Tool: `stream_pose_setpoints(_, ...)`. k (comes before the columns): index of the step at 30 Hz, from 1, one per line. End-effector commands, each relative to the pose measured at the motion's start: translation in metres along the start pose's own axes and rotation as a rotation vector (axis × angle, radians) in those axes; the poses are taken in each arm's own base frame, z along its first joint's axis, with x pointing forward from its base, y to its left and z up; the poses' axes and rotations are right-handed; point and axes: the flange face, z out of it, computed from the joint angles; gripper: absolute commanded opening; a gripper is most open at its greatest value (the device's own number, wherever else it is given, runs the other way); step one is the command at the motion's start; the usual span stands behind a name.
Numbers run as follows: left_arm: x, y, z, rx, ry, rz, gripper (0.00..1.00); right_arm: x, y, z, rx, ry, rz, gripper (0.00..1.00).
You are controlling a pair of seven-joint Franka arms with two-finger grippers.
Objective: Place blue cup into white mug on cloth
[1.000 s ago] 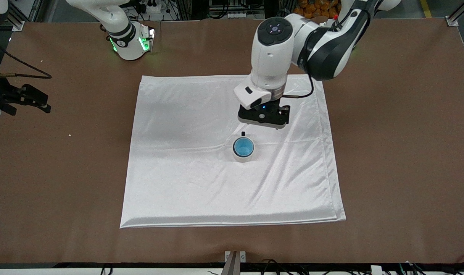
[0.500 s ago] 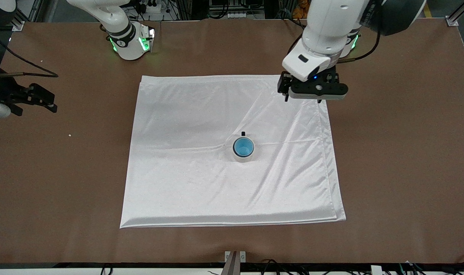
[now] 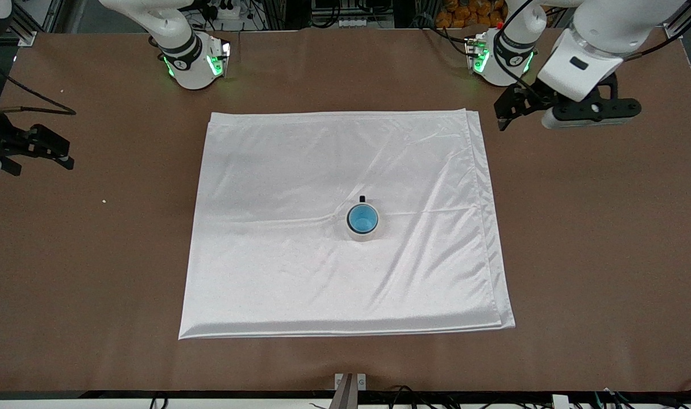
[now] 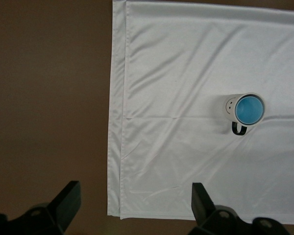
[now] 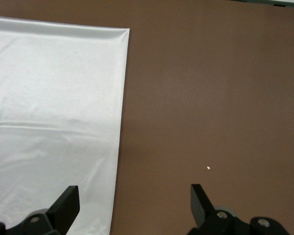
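Blue cup: the blue cup point(image 3: 362, 219) sits upright inside the white mug point(image 3: 363, 232), its bright blue inside facing up; in my left wrist view it shows the same way point(image 4: 249, 109).
White mug: it stands on the cloth point(image 3: 266, 272), about midway across it and a little toward the left arm's end, with its black handle point(image 3: 362, 199) on the side farther from the front camera. A small face-like mark shows on its wall point(image 4: 230, 104).
Cloth: it lies spread flat on the brown worktop point(image 3: 607, 255), lightly creased, with a folded double edge toward the left arm's end.
Left tool: my left tool point(image 3: 536, 111) is up over bare worktop just off the cloth's corner near the left arm's base, fingers spread wide, holding nothing.
Right tool: my right tool point(image 3: 30, 149) waits over the worktop at the right arm's end, well apart from the cloth, fingers wide, holding nothing.
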Motion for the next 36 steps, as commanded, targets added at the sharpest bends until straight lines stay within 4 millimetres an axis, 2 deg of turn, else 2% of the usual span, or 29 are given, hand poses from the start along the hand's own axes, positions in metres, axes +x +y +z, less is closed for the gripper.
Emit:
stream_pose_setpoints(1, -0.002, -0.043, -0.008, -0.023, -0.023, 0.043, 1.0, -0.005, 0.0, -0.009, -0.001, 0.01, -0.014, 1.0)
stream_pose_setpoints(4, 0.006, -0.064, -0.008, -0.022, -0.024, 0.075, 1.0, -0.007, -0.002, -0.008, 0.002, -0.001, -0.011, 1.0)
stream_pose_setpoints(8, 0.011, -0.074, -0.007, -0.021, -0.025, 0.083, 1.0, -0.009, 0.0, -0.009, 0.005, -0.006, -0.002, 1.0)
stream_pose_setpoints(15, 0.022, -0.073, -0.004, -0.014, -0.026, 0.081, 1.0, -0.011, 0.0, -0.009, 0.005, -0.007, 0.0, 1.0)
stream_pose_setpoints(25, 0.022, -0.072, -0.002, -0.001, -0.05, 0.086, 1.0, -0.011, -0.002, -0.012, 0.004, 0.006, -0.003, 1.0)
stream_pose_setpoints(31, 0.028, -0.076, 0.0, 0.005, -0.05, 0.087, 1.0, -0.015, -0.004, -0.01, 0.006, -0.001, -0.003, 1.0)
stream_pose_setpoints(36, 0.033, -0.07, 0.005, 0.028, -0.053, 0.102, 1.0, -0.018, -0.002, -0.008, 0.007, -0.004, 0.003, 1.0)
